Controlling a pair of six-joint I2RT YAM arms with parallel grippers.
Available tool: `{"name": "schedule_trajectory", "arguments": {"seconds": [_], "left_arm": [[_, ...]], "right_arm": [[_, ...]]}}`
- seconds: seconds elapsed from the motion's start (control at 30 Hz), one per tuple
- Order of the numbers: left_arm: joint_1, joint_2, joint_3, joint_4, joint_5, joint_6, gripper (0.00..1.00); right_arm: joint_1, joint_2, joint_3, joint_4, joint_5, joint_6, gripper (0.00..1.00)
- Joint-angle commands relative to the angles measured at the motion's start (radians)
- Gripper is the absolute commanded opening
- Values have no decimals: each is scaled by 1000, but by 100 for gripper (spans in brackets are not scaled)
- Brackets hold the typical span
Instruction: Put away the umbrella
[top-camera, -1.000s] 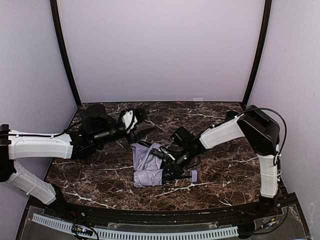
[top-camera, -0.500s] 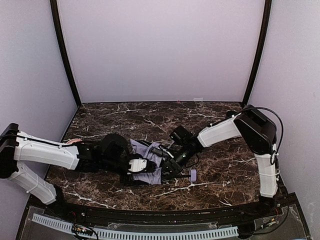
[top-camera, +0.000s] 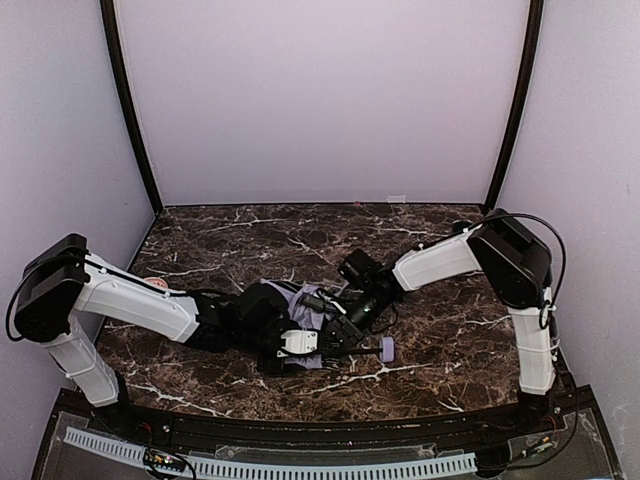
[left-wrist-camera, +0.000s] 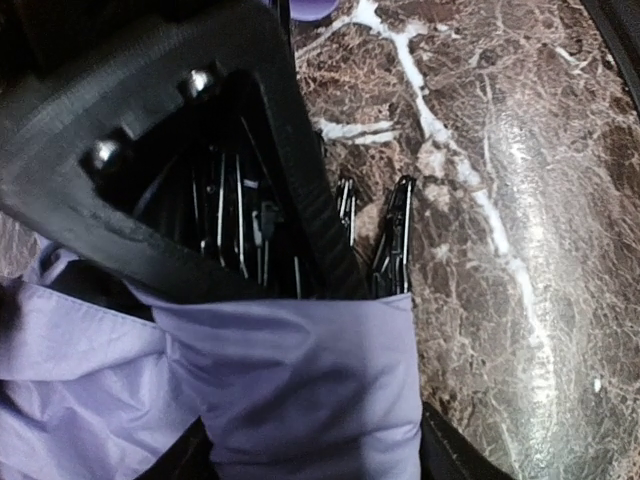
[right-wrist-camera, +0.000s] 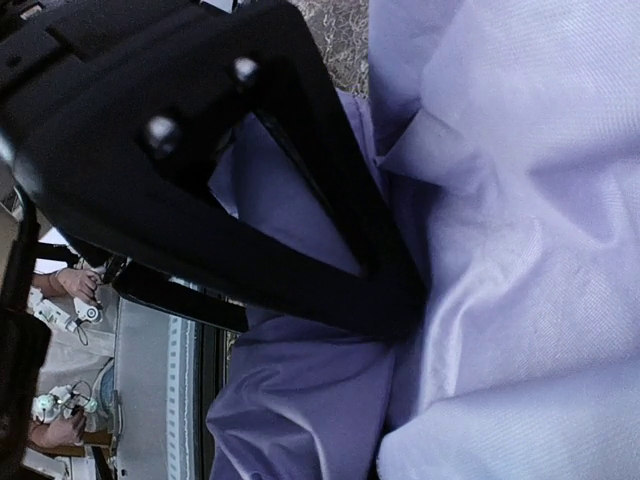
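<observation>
The umbrella (top-camera: 298, 300) lies collapsed mid-table (top-camera: 460, 310), its knob (top-camera: 386, 349) on the right arm's side. The 2 arms crowd it: the left gripper (top-camera: 298, 342) straddles the cloth short of the bare rib ends (left-wrist-camera: 395, 240), and the right gripper (top-camera: 340, 322) is buried in lavender cloth (right-wrist-camera: 520, 200). I cannot tell whether either is clenched. I'd gather the loose panels snugly, keeping cloth from snagging on those ribs

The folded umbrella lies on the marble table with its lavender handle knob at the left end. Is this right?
Not quite. In the top external view the handle knob sits at the right end of the umbrella, not the left. The rest holds.
</observation>
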Motion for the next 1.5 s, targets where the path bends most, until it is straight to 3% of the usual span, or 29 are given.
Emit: {"name": "schedule_trajectory", "arguments": {"seconds": [0.0,0.23,0.4,0.5,0.67,0.9,1.13,1.27,1.47], "left_arm": [[-6,96,9,-164,-47,-20,56],[-4,188,73,-332,24,-59,34],[0,243,132,-412,100,-108,21],[20,265,169,-469,183,-126,18],[93,305,261,-578,350,-163,14],[153,380,369,-669,484,-184,10],[179,471,436,-726,560,-184,8],[194,485,450,-746,565,-183,7],[201,503,472,-772,600,-161,6]], "right_arm": [[-21,19,-25,-129,173,53,26],[-89,-167,-56,-144,153,71,53],[-141,-331,-95,-193,233,59,54],[-154,-454,-148,-156,313,61,54],[-116,-694,-322,63,503,72,55],[118,-911,-594,450,752,-209,57],[302,-744,-610,595,945,-537,63],[315,-582,-523,575,1057,-643,67],[312,-475,-493,563,1137,-714,70]]}}
